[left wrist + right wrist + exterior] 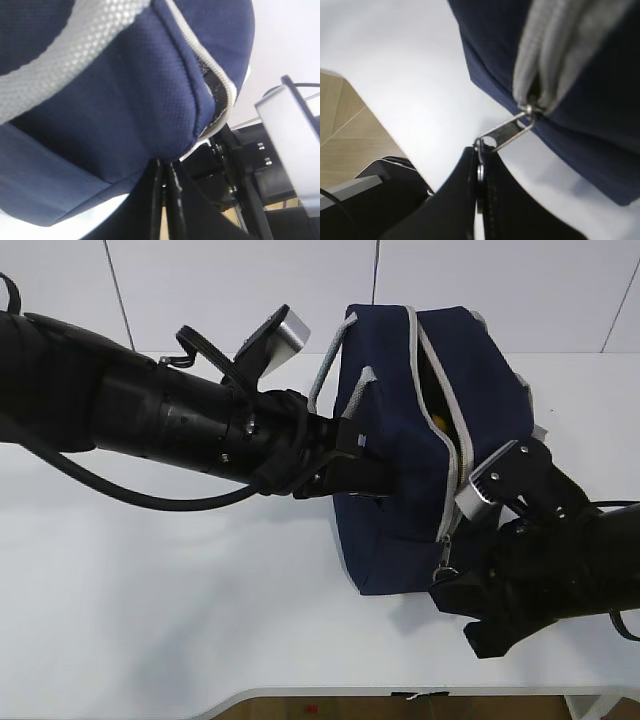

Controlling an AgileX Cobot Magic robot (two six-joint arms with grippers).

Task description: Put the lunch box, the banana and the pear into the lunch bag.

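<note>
Two hands are engaged with the lunch bag (400, 440) on the desk (150, 580): navy fabric is pinched by the left hand (165, 170), the zipper ring pull (506, 132) by the right hand (479, 165). No legible writing is seen.

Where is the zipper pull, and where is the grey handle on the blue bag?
zipper pull (506, 132), right wrist view, middle of the metal tab.
grey handle (65, 60), left wrist view, the webbing strap.
lunch bag (395, 460), exterior view, navy side panel.
</note>
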